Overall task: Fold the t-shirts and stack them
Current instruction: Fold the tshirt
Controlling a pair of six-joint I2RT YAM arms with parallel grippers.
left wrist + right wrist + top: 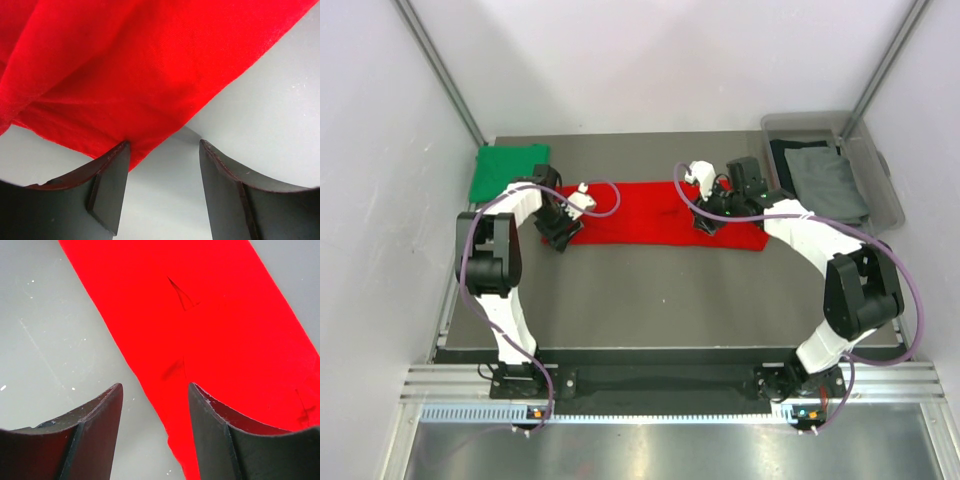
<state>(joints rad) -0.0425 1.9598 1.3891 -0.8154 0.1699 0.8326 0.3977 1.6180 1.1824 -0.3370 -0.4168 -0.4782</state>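
A red t-shirt [650,215], folded into a long strip, lies across the middle of a grey surface [650,290]. The left claw [162,150] is wide at the strip's left end, empty, one finger touching the cloth edge. The right claw [155,390] is wide and empty over the right part. A folded green t-shirt [505,172] lies in the far left corner.

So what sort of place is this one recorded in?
Probably a lab robot cell, not a home: bare white walls close around a grey table, aluminium rails run along its near edge, and folded shirts sit in a clear bin.
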